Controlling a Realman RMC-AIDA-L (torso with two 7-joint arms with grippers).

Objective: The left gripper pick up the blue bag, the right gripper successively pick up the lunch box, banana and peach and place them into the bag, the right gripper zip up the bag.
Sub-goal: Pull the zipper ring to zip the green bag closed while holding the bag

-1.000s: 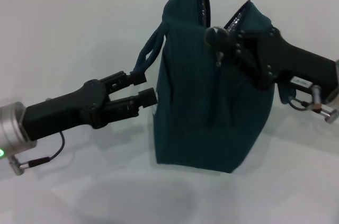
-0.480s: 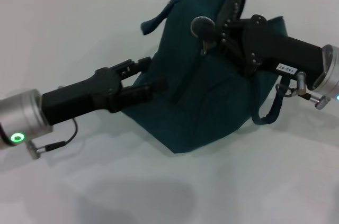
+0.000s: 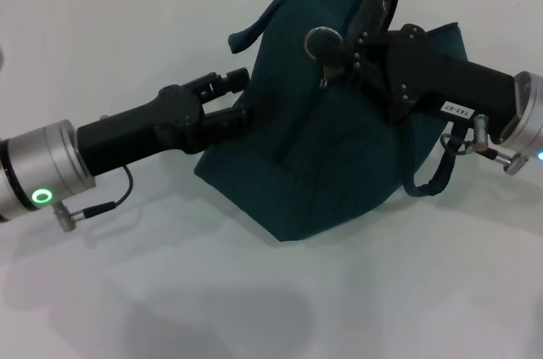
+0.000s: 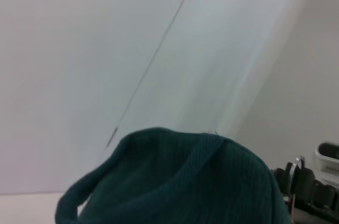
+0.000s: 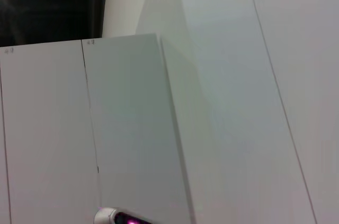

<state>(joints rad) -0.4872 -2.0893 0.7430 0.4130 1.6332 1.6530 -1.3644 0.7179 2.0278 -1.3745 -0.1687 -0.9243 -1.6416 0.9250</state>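
Observation:
The blue bag lies tipped over on the white table, its top leaning right, with one loop handle sticking out free. My right gripper reaches in from the right and is shut at the zipper line on top, the metal zipper pull dangling just under its fingertips. From the left, my left gripper has its fingers apart and its tips pressed against the bag's left side. The bag's top edge fills the bottom of the left wrist view. The lunch box, banana and peach are out of view.
The white table spreads in front of the bag. A second bag handle hangs under my right arm. Part of the right gripper shows at the edge of the left wrist view. Mostly pale wall panels appear in the right wrist view.
The bag went from standing upright to tipped rightward as my right gripper pulled left along the zipper. My left gripper moved forward until its tips met the bag's side.

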